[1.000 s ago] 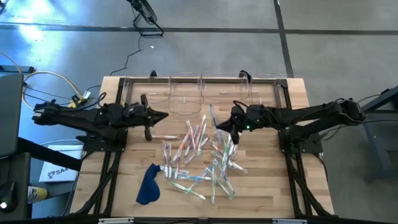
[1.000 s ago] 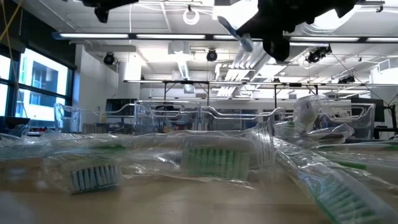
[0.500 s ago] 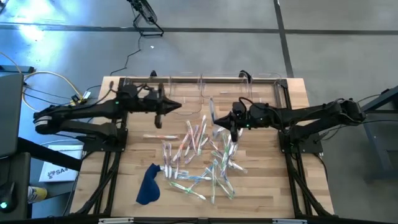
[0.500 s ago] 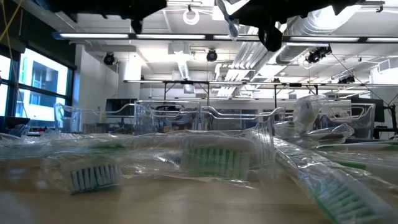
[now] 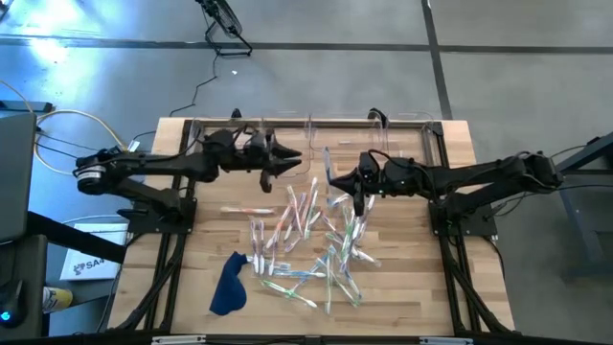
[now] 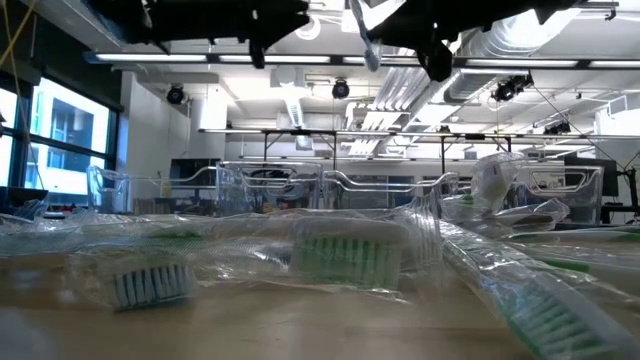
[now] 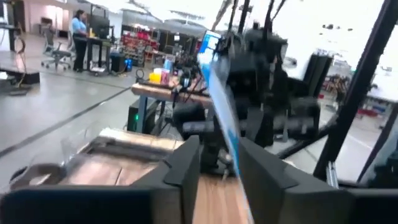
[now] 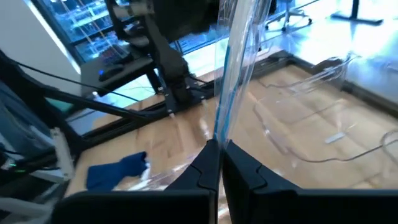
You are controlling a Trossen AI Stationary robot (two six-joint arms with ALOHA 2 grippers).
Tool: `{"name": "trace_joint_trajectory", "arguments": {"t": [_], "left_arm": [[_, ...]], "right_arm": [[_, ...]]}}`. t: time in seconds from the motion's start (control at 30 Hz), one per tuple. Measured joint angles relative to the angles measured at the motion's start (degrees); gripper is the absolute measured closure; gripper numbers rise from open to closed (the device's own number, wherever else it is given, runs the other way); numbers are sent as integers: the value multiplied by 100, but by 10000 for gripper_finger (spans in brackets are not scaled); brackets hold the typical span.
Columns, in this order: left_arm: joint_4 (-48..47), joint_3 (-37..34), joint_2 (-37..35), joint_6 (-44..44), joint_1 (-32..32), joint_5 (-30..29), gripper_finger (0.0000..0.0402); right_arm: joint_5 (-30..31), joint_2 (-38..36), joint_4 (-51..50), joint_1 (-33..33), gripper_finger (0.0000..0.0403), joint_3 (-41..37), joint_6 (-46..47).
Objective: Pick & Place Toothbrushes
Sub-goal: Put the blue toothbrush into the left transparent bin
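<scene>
While the wooden tabletop [image 5: 460, 287] is carrying nearly everything, the job is looking barely begun. Along its far edge the clear bins [image 5: 287, 149] are standing in a row, and from overhead I cannot tell whether any wrapped brush is lying inside them; they are showing mostly bare plastic. Spreading across the middle of the tabletop, the heap of toothbrushes [image 5: 311, 240] is lying loose and tangled, with many still waiting to be sorted, and one pinkish brush [image 5: 246, 209] is lying apart toward the left side of the heap. Near the front left of the heap, the dark blue cloth [image 5: 228, 284] is sitting crumpled and untouched.

Reaching in from the left, the left tool [image 5: 287, 160] is hovering just in front of the bins. Its fingers [image 7: 186, 168] are standing apart in the wrist view, and the brush showing between them is the one held by the right tool, so it is carrying nothing as far as I can judge. Coming in from the right, the right tool [image 5: 359, 192] is hanging above the heap's far side, closed tight on a blue-handled toothbrush [image 8: 231, 81] in its glossy wrapper, which is standing up out of the grip. That brush is looking ready for delivery to a bin, while the bulk of the heap is remaining to be cleared.
</scene>
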Motion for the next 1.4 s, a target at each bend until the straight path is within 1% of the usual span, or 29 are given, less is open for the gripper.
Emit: {"name": "trace_joint_trajectory", "arguments": {"t": [0.1, 0.17, 0.27, 0.33, 0.4, 0.47, 0.6, 0.7, 0.93, 1.1, 1.23, 1.4], "left_arm": [[-28, 425, 297, 0, -1, 341, 259], [-78, 698, 480, -20, -3, 461, 255], [-386, 1074, 709, -11, -1, 479, 255], [-721, 1267, 808, 11, 1, 469, 254], [-962, 1379, 866, 52, 1, 464, 254], [-1080, 1454, 913, 46, 1, 468, 254], [-1074, 1551, 990, 34, -1, 470, 254], [-1132, 1551, 990, 7, -1, 470, 254], [-1244, 1551, 993, 6, -11, 472, 254], [-1195, 1551, 1176, 4, -201, 452, 254], [-1166, 1545, 1316, 4, -309, 288, 254], [-624, 1551, 1336, 4, -303, 269, 254]], "right_arm": [[119, 59, -8, 0, 399, 0, -185], [231, 116, 79, 8, 399, 0, -313], [458, 131, 71, 74, 399, -2, -455], [729, 124, 119, 149, 399, -2, -593], [967, 90, 124, 227, 399, -2, -759], [1015, 88, 126, 273, 399, -2, -921], [1016, 87, 126, 275, 399, -2, -988], [1169, 85, 189, 275, 399, -2, -1040], [1159, 114, 255, 275, 399, -2, -1096], [1159, 123, 250, 275, 399, -2, -1094], [1155, 125, 237, 275, 399, -2, -1086], [1144, 124, 200, 275, 399, 0, -1075]]}}
